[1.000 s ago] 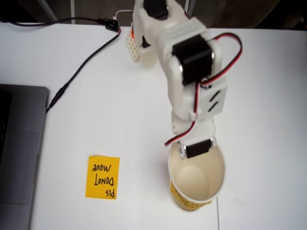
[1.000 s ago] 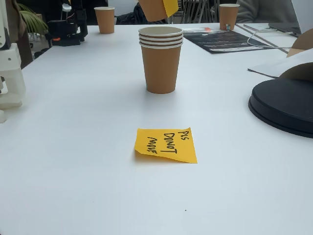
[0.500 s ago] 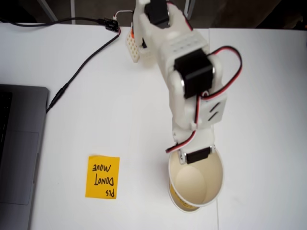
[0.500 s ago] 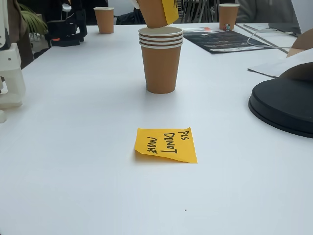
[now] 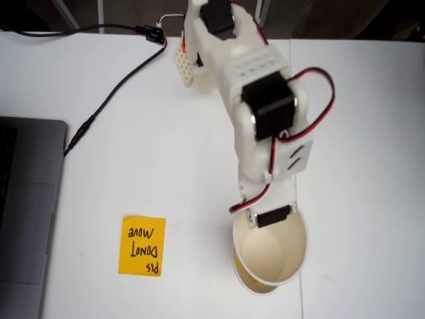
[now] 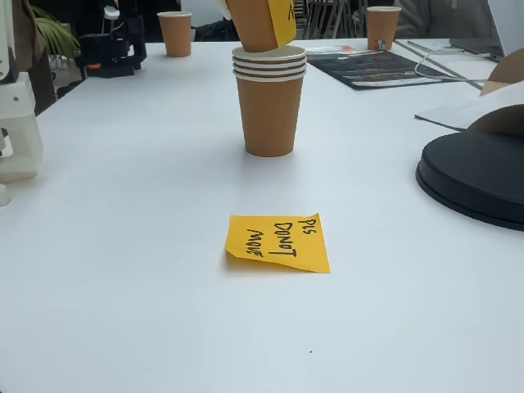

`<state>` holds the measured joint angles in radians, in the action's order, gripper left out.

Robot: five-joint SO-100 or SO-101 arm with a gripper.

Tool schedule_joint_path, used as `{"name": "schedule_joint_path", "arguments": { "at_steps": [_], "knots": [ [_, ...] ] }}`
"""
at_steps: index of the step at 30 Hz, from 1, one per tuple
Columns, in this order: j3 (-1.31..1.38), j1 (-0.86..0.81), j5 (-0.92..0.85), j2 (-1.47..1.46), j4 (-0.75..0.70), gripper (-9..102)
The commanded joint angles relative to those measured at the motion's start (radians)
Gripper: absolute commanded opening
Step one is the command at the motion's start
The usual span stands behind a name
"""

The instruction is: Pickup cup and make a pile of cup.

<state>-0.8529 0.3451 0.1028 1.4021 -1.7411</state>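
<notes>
White tabletop [image 5: 166, 166] runs across both fixed views. In a fixed view from above, a grey laptop [image 5: 26, 212] sits at the left edge, with a black cable [image 5: 113, 93] snaking from the top toward it. Right of the laptop lies a flat orange sticky note [image 5: 142, 245] with handwritten words, seen upside down. Further right, the white arm [image 5: 255, 106] reaches down the picture, red and black wires looping along it, and its gripper [image 5: 269, 214] sits at the near rim of the cup [image 5: 271, 249]. The cup's cream inside faces the camera, and a second rim peeks out just below and left of it. The fingers are hidden by the arm and the rim, so I cannot tell how the jaws stand, though the cup hangs from that spot.

In a fixed view from table height, a white machine base [image 6: 18, 123] stands at the left. The sticky note [image 6: 277, 242] lies in the middle foreground. Behind it stands the pile of cup [image 6: 269, 100], brown outside, with several rims stacked. The cup [image 6: 255, 23] is tilted above it, its base dipping into the top rim, an orange note on its wall. A black round object [image 6: 475, 176] rests at the right.
</notes>
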Motion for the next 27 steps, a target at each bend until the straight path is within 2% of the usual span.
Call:
{"name": "schedule_joint_path", "arguments": {
  "at_steps": [1, 23, 27],
  "knots": [
    [0.011, 0.006, 0.008, 0.02, -0.003, -7],
    [0.003, 0.008, 0.003, -0.052, 0.002, -6],
    [0.003, 0.008, 0.002, -0.066, 0.002, 0]
  ]
}}
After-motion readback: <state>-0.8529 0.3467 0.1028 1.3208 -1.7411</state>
